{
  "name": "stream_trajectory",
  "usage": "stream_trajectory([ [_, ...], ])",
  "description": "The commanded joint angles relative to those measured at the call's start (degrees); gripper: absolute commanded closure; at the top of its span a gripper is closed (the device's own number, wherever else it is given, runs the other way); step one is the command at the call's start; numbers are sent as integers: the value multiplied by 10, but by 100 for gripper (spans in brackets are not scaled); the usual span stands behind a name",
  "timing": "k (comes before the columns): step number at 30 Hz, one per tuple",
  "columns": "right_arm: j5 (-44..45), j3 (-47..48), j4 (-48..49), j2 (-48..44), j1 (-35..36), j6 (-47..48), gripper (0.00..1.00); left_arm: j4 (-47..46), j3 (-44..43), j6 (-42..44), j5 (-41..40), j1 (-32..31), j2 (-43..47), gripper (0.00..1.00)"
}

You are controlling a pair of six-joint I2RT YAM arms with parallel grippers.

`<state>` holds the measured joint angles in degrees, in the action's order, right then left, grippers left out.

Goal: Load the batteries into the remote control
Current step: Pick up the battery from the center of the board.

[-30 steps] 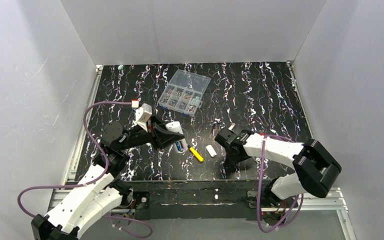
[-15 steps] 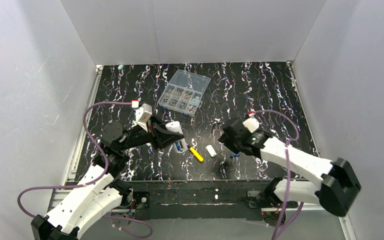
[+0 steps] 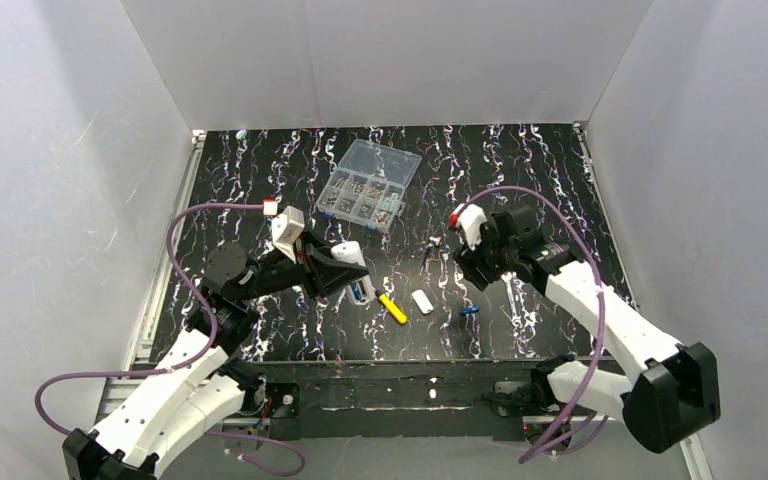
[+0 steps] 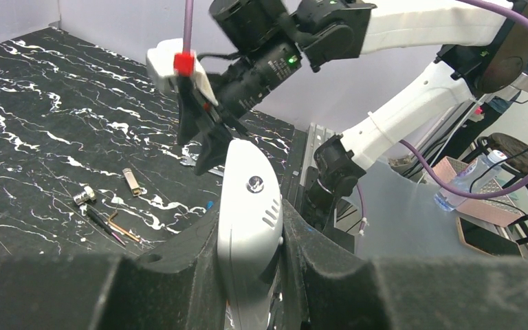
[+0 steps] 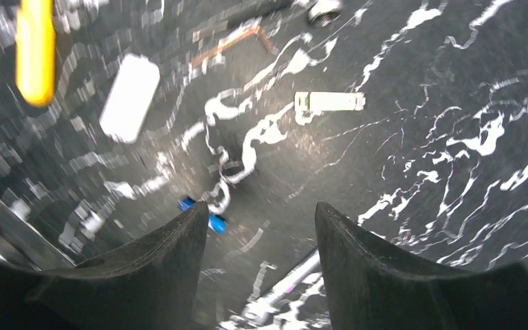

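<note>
My left gripper (image 3: 338,266) is shut on the remote control (image 3: 351,253), a slim white bar that stands on edge between the black fingers (image 4: 316,247), its rounded end (image 4: 249,180) pointing at the right arm. One blue battery (image 3: 470,311) lies loose on the black mat near the front edge. In the right wrist view this battery (image 5: 214,221) shows partly behind the left finger. My right gripper (image 3: 474,272) hangs above the mat just behind it, open (image 5: 262,214) and empty. More blue (image 3: 362,292) shows below the held remote; I cannot tell what it is.
A yellow-handled screwdriver (image 3: 393,308) and a small white cover piece (image 3: 421,301) lie between the two grippers. Small metal parts (image 3: 434,243) are scattered behind them. A clear compartment box (image 3: 370,186) stands at the back. White walls close in the mat on three sides.
The right arm has lifted and swung back from the front edge, and its jaws have opened wider. A blue battery now lies uncovered on the mat. The left arm holds still.
</note>
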<state>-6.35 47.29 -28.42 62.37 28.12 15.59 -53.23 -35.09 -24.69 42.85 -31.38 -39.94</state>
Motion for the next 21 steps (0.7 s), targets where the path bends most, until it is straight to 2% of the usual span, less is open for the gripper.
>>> stream_trajectory([
  [1,-66,11,-122,47,-16,346,34,-48,-5,-1,15,-3,17,100],
  [6,-136,-15,-131,63,-20,438,37,-34,-3,9,9,-3,29,100],
  [9,-165,-52,-82,47,-20,458,38,-36,0,8,8,-3,30,100],
  [21,-181,-106,4,66,-19,507,46,-40,13,11,0,-3,35,100],
])
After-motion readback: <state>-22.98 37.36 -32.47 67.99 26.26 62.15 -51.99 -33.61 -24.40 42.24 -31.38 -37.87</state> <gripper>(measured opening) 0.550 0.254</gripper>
